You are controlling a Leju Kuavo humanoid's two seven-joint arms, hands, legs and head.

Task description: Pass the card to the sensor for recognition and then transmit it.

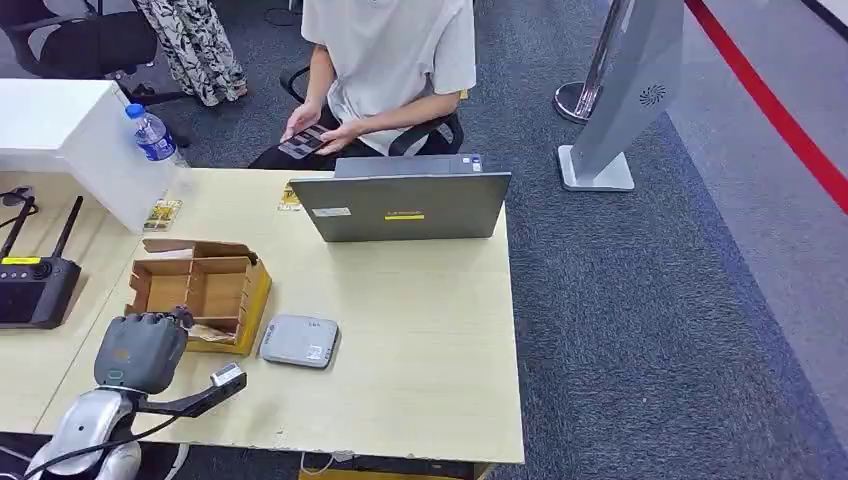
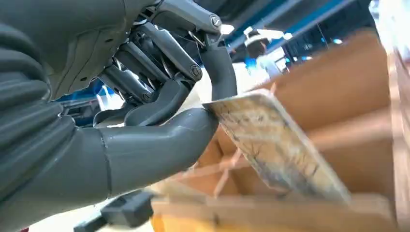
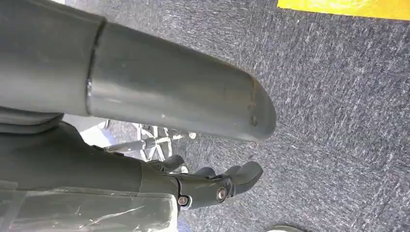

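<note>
Card [image 2: 270,140] is sitting pinched between my left hand's [image 1: 140,350] thumb and a dark fingertip [image 2: 220,72], tilting over the cardboard box [image 1: 205,290] near the table's [image 1: 420,340] front left corner, while my right hand [image 3: 193,186] is hanging over carpet, fingers curling loosely, gripping nothing.

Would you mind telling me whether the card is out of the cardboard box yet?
Not fully. The left robot hand pinches the card by one corner, tilted, its far end still low among the cardboard box dividers.
</note>
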